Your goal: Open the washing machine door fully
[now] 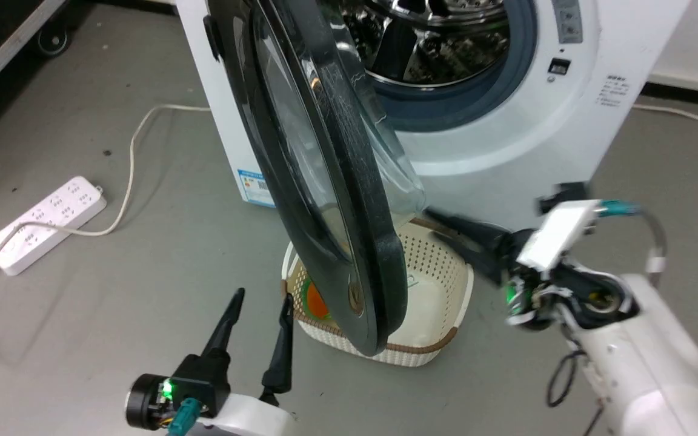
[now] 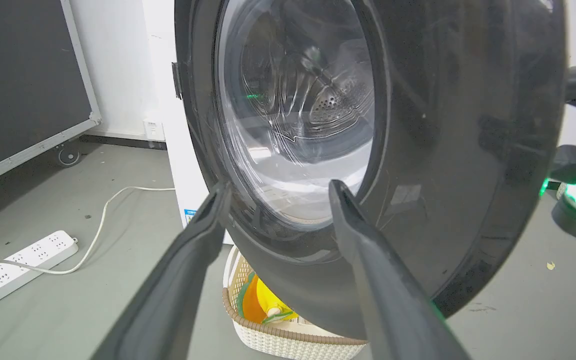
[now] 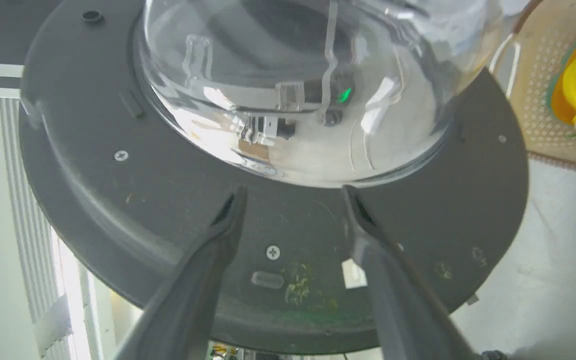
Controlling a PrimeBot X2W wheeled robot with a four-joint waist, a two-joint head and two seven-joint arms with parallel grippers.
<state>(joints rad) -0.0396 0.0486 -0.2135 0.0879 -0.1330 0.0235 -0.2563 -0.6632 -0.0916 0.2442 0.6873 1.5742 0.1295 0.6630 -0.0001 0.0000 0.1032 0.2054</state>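
Your spread right gripper [image 3: 294,191], mid-frame, may skid off the door [image 3: 93,175]; it could swing into your spread left gripper [image 1: 264,295], lower left.

The washing machine door [image 1: 325,181] is cut off at the head view's top edge. The basket [image 1: 440,290] is half hidden by it, and the orange thing [image 1: 315,303] inside cannot be identified. Print on the washing machine [image 1: 506,139] cannot be read.

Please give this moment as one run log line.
washing machine door: part open | left gripper: open, facing outer side | right gripper: open, at inner rim
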